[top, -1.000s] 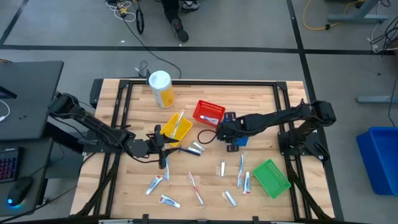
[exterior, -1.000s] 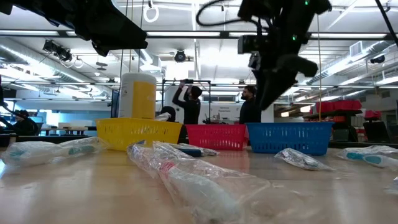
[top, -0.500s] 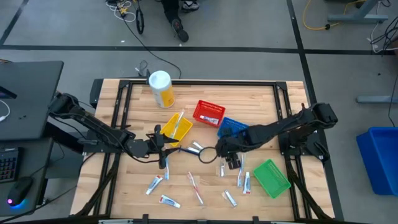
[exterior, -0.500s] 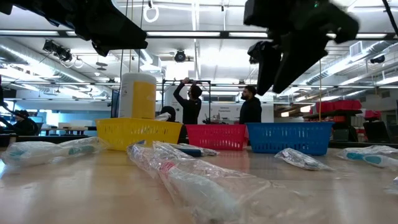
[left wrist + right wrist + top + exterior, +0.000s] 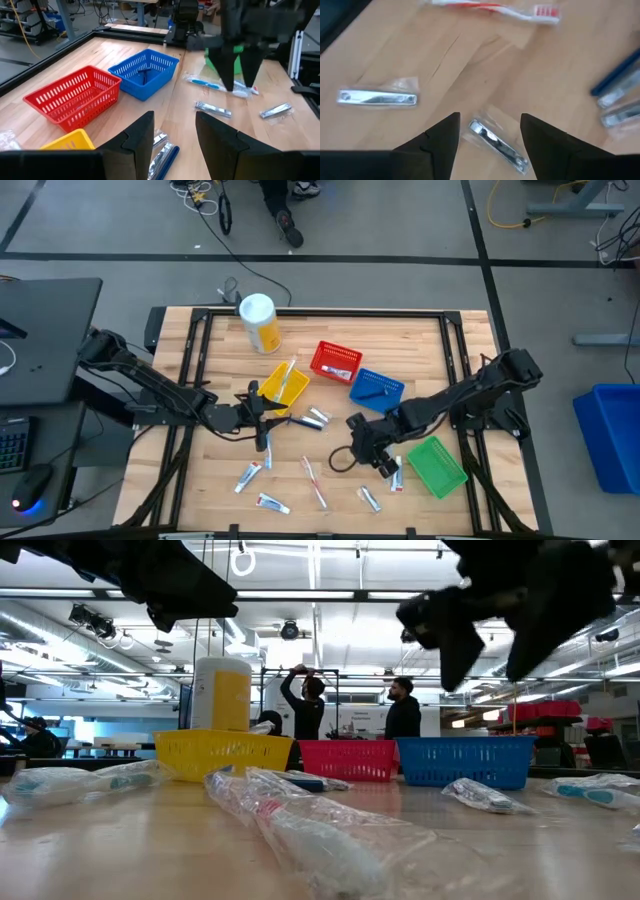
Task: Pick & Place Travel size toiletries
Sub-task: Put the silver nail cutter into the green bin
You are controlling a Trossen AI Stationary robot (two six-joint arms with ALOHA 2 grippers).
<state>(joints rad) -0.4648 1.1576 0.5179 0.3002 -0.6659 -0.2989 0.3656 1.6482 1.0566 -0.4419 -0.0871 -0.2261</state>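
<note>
Silver and wrapped in clear film, a small nail clipper (image 5: 497, 144) lies flat on the wooden table (image 5: 420, 340) directly between the right gripper's (image 5: 372, 452) open fingers, which are empty. A second clipper (image 5: 376, 98) lies nearby, and a red-and-white toothbrush (image 5: 495, 8) farther off. More toiletries are scattered over the near half of the table — small tubes (image 5: 270, 503), another toothbrush (image 5: 314, 483), packets beside the green basket (image 5: 437, 465).

A second ago the right gripper hung over the blue basket (image 5: 377, 388); since then its fingers have parted and the arm has swung away toward the near side, ending over the loose items. A dark piece (image 5: 145, 75) lies in the blue basket. My reading: one delivery is done and the arm is lining up on the wrapped clipper for the next pick.

The left gripper (image 5: 262, 428) has not moved; it hovers near the yellow basket (image 5: 280, 385) with its fingers apart and nothing between them, above a few wrapped items (image 5: 162, 155). The red basket (image 5: 335, 360) sits between yellow and blue, and a white-and-yellow canister (image 5: 258, 320) stands at the far edge.

Many items remain, so the task looks well short of finished. The slick, loose film may slip when pinched.
</note>
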